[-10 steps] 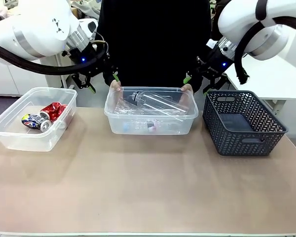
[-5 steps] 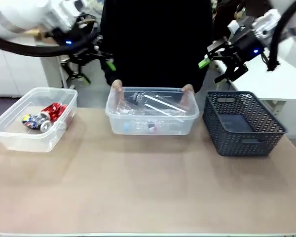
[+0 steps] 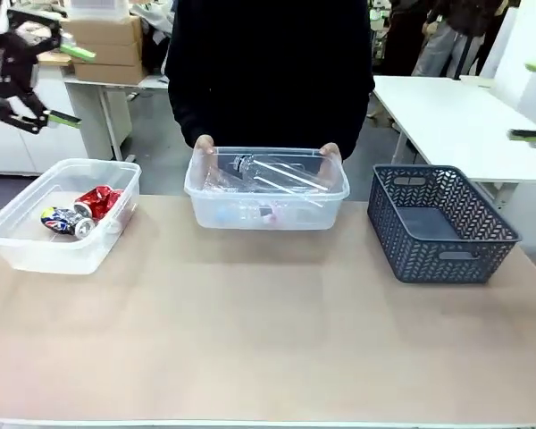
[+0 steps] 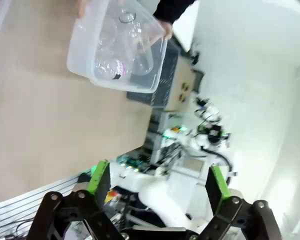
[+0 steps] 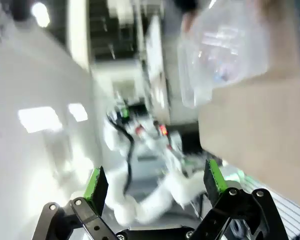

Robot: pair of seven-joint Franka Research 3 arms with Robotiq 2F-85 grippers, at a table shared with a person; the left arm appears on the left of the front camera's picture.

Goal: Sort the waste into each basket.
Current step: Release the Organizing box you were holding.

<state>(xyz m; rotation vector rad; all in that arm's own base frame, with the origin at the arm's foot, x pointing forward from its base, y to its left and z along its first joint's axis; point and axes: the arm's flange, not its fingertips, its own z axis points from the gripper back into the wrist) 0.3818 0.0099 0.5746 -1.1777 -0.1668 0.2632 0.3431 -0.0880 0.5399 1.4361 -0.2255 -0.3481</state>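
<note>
Dark lattice basket [image 3: 442, 223] right of person-held bottle tub [image 3: 266, 192]

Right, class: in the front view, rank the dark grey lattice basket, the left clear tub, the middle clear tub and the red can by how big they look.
1-3. Left clear tub, middle clear tub, dark grey lattice basket: too alike to rank.
4. Red can, clearly smallest.
</note>
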